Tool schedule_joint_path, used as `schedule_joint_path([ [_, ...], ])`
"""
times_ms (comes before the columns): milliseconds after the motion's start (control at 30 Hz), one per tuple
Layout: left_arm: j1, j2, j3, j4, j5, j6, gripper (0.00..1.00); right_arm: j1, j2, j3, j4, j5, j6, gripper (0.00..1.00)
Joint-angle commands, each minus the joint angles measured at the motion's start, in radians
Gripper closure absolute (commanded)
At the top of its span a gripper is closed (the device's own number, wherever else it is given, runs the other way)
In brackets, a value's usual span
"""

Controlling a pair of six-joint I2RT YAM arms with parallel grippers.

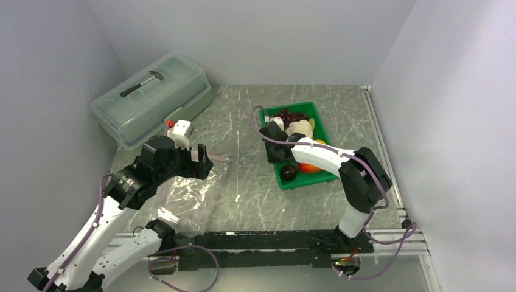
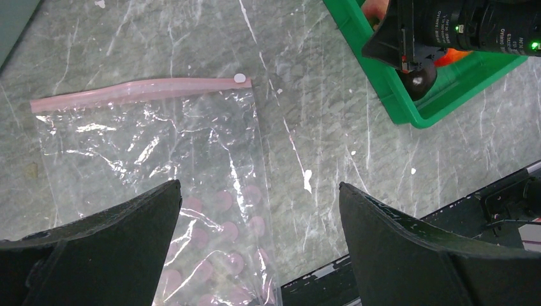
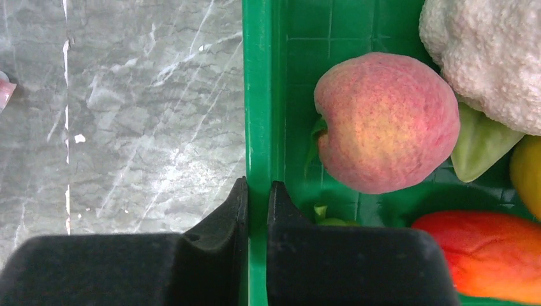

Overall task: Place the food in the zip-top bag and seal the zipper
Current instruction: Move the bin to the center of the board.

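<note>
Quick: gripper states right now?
Left gripper: open, holding nothing.
Right gripper: closed, fingers clamping the green tray wall.

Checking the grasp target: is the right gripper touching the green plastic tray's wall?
Touching. Right wrist view: the right gripper clamps the green plastic tray's wall, one jaw each side.

Saw only part of the cauliflower (image 3: 491, 57) and pepper (image 3: 491, 255), cut off by the right wrist view's edges. Could not see the zip-top bag's (image 2: 147, 140) lower end behind the left end effector (image 2: 258, 186). Glimpsed just a bit of the plum (image 2: 418, 81) in the green tray (image 2: 383, 89), under the right arm.
</note>
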Motion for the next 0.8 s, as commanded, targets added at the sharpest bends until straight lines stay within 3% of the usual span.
schedule_joint_path([
  [0, -0.004, -0.005, 0.008, 0.003, -0.003, -0.002, 0.01, -0.005, -0.028, -0.007, -0.01, 0.058, 0.061, 1.0],
  [467, -0.004, 0.011, 0.008, -0.006, -0.031, -0.022, 0.01, -0.006, -0.062, -0.019, -0.067, 0.125, 0.165, 0.99],
  [567, -0.004, 0.034, 0.003, -0.011, -0.061, -0.033, 0.01, -0.005, -0.064, -0.009, -0.068, 0.119, 0.169, 0.66],
  [633, -0.004, 0.063, 0.016, -0.034, -0.072, -0.034, 0.01, -0.005, -0.079, -0.006, -0.065, 0.114, 0.167, 0.53],
  [767, -0.004, 0.114, 0.019, -0.04, -0.05, -0.03, 0.01, -0.006, -0.121, 0.007, -0.083, 0.102, 0.162, 0.44],
])
